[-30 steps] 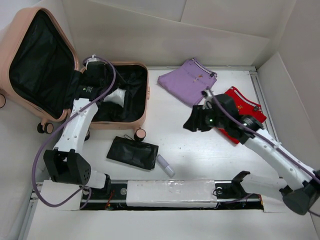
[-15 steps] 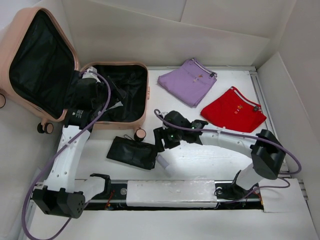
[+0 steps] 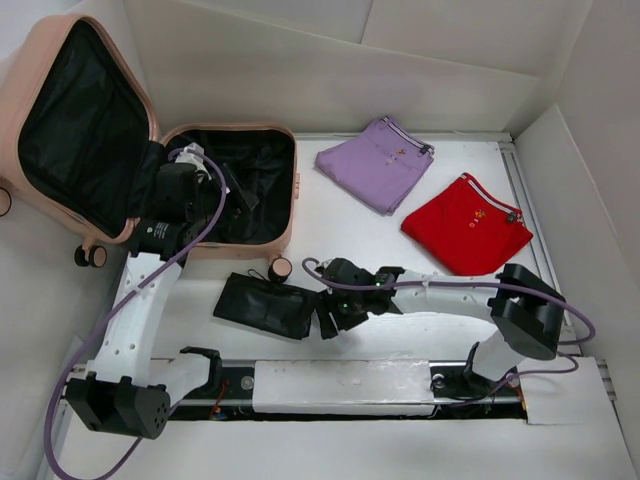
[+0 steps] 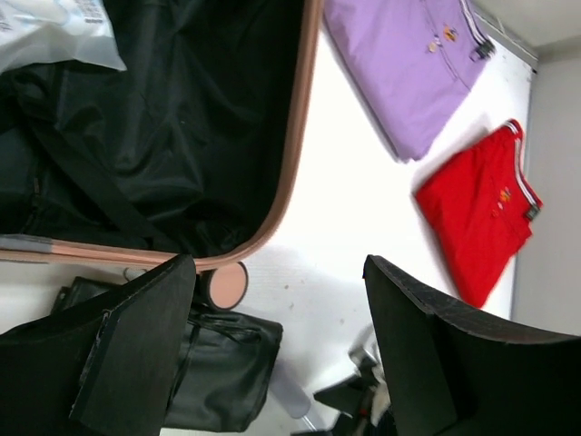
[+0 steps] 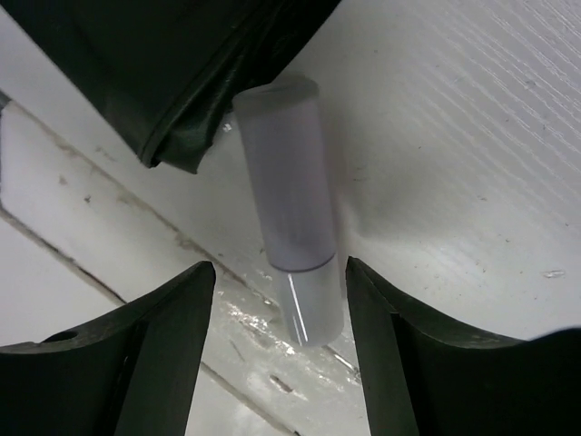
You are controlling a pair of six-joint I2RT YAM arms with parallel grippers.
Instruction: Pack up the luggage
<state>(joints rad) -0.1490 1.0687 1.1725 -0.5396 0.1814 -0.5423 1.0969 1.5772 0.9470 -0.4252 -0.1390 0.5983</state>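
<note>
The luggage lies open at the left, a peach-pink shell with black lining, its lid leaning back. A white packet lies inside it. My left gripper hovers over the luggage base, open and empty. My right gripper is low over a small lavender tube that lies on the table beside a flat black pouch. Its open fingers straddle the capped end of the tube with a gap on each side.
A folded purple garment and a folded red garment lie at the back right. A caster wheel of the luggage sits just behind the pouch. White walls enclose the table, and the arm bases and a taped rail line the near edge.
My right arm has swung left from the red garment down to the tube by the pouch. My left gripper has pulled back a little over the luggage base.
</note>
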